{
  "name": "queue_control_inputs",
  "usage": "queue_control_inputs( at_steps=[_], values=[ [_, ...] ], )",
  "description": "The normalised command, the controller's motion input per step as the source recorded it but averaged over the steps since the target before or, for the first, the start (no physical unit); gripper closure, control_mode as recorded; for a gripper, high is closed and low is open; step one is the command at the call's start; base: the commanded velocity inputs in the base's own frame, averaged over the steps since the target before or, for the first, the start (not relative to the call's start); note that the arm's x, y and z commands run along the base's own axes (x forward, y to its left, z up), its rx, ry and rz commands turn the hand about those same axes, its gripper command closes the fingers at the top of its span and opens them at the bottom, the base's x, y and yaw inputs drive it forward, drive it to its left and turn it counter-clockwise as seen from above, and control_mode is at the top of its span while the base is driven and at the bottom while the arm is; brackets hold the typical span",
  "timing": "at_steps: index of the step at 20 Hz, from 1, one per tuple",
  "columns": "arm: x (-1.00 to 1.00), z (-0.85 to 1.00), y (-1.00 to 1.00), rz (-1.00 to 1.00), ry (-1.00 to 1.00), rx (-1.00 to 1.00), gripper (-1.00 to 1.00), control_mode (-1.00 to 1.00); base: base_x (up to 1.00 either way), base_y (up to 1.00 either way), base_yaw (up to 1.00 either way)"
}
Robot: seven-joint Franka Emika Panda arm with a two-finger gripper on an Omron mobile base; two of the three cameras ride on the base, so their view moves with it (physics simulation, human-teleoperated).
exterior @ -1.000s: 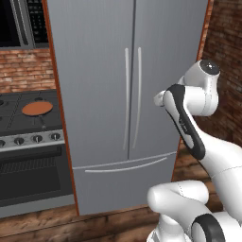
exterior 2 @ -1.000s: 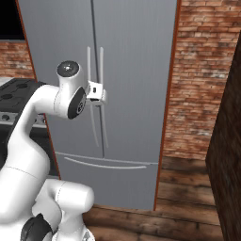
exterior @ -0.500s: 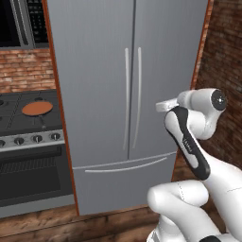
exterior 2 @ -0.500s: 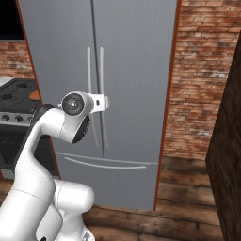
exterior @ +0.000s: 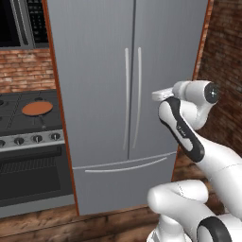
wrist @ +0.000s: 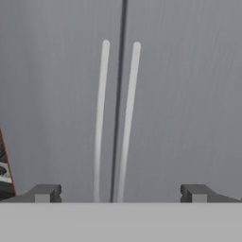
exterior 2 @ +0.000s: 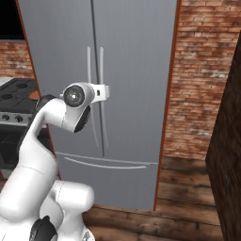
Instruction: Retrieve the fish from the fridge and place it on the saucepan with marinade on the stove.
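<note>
since the fridge (exterior: pixel 127 94) doors are shut, the fish must be hidden inside; left of it, the saucepan (exterior: pixel 37 108) waits on the stove (exterior: pixel 23 120). the gripper (wrist: pixel 120 194), jaws wide and empty, should centre on one handle (wrist: pixel 128 118)

Red brick walls (exterior 2: pixel 202 70) on both sides, brown wooden plank floor (exterior 2: pixel 188 207) below, dark wooden cabinet side (exterior 2: pixel 228 155) at right, black microwave (exterior: pixel 19 23) upper left.
</note>
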Motion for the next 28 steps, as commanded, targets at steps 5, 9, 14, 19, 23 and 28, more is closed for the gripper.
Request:
queue_control_inputs(
  at_steps=[5,9,14,19,23,28],
  values=[
    [0.30,0.55,0.00,0.00,0.03,0.00,-1.00,-1.00,0.00,0.00,0.00],
    [0.20,0.37,0.00,0.00,0.01,0.00,-1.00,-1.00,0.00,0.00,0.00],
    [0.40,0.18,0.01,-0.01,0.00,0.00,-1.00,-1.00,0.00,0.00,0.00],
    [0.38,0.10,0.00,-0.02,0.00,0.00,-1.00,-1.00,0.00,0.00,0.00],
    [0.41,0.09,0.07,-0.05,0.00,0.00,-1.00,-1.00,0.00,0.00,0.00],
    [0.51,0.11,0.12,-0.04,0.00,0.00,-1.00,-1.00,0.00,0.00,0.00]
  ],
)
